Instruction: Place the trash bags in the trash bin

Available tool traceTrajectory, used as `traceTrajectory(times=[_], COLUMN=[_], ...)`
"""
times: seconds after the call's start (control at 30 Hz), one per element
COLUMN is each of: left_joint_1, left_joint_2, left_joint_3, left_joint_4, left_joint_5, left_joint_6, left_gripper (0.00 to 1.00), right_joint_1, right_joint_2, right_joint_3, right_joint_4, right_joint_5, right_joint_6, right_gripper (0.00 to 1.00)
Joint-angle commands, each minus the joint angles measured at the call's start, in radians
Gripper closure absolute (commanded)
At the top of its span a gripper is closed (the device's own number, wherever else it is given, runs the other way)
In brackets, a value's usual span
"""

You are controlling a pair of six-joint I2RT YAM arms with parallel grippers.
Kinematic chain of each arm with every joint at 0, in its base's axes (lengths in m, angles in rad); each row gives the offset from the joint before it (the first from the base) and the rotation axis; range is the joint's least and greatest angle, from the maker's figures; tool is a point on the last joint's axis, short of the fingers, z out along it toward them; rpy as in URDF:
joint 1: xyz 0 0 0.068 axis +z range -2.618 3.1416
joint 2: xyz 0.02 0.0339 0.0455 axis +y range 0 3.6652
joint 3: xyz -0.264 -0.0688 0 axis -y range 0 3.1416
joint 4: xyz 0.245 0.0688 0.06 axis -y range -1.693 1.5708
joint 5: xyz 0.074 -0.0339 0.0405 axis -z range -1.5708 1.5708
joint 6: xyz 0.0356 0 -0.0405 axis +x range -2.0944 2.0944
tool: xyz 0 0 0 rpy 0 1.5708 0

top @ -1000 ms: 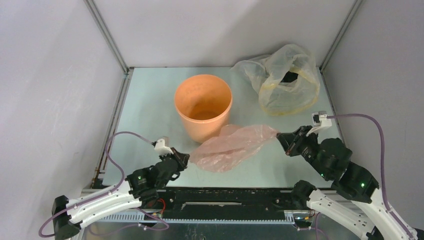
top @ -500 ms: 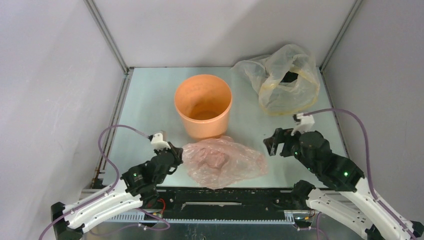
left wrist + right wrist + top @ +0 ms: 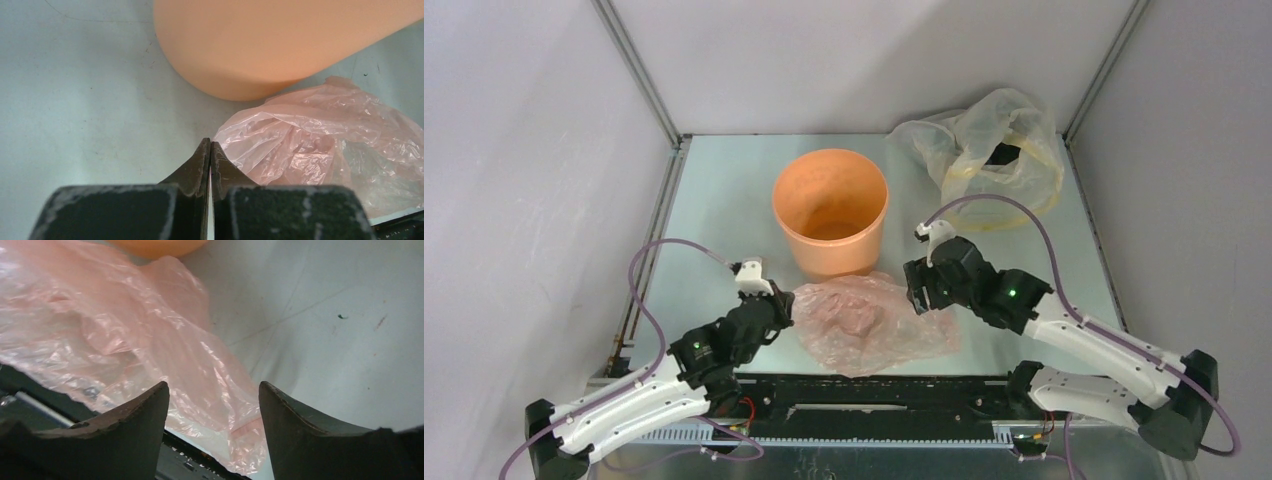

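Observation:
The orange trash bin [image 3: 830, 215] stands upright mid-table; its wall fills the top of the left wrist view [image 3: 280, 40]. The pale pink trash bag [image 3: 869, 322] lies crumpled on the table just in front of the bin. My left gripper [image 3: 787, 302] is shut, and the bag's left edge [image 3: 320, 145] meets its tips [image 3: 210, 145]. My right gripper [image 3: 916, 290] hangs open over the bag's right side. In the right wrist view the film [image 3: 150, 335] lies below and between the spread fingers [image 3: 135, 425], midpoint [image 3: 212, 390], and nothing is pinched.
A larger clear yellowish bag [image 3: 994, 160] with dark contents sits at the back right corner. White walls enclose the table on three sides. The black rail [image 3: 874, 392] at the front edge runs under the pink bag's near fringe.
My right gripper let go of the bag, opened and swung left to above it. The bag, earlier stretched between both grippers, has collapsed into a heap. The left gripper moved slightly toward the bin.

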Motion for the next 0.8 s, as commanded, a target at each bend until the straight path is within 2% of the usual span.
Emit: traceTrajectory(times=[0.0, 0.1, 0.17, 0.37, 0.57, 0.63, 0.77], left_joint_1=[0.003, 0.003, 0.004, 0.003, 0.013, 0.014, 0.014], left_joint_2=[0.007, 0.017, 0.026, 0.061, 0.074, 0.074, 0.065], left_joint_3=[0.054, 0.054, 0.056, 0.046, 0.038, 0.041, 0.044], left_joint_4=[0.028, 0.031, 0.032, 0.016, 0.01, 0.011, 0.037], left_joint_5=[-0.007, -0.01, -0.011, -0.063, -0.082, -0.079, -0.046], left_joint_6=[0.043, 0.043, 0.044, 0.022, 0.003, 0.003, 0.022], left_gripper=[0.97, 0.97, 0.97, 0.97, 0.98, 0.98, 0.98], right_joint_1=[-0.015, -0.028, -0.044, -0.118, -0.239, -0.245, -0.242], right_joint_2=[0.029, 0.001, -0.038, -0.185, -0.167, -0.136, -0.1], right_joint_3=[-0.024, -0.075, -0.117, -0.245, -0.331, -0.335, -0.335], right_joint_4=[0.016, 0.016, 0.025, 0.113, 0.255, 0.29, 0.351], right_joint_5=[0.101, 0.11, 0.075, -0.14, -0.421, -0.456, -0.52], right_joint_6=[0.076, 0.101, 0.105, 0.108, 0.105, 0.093, 0.088], right_gripper=[0.33, 0.34, 0.3, 0.12, 0.05, 0.08, 0.33])
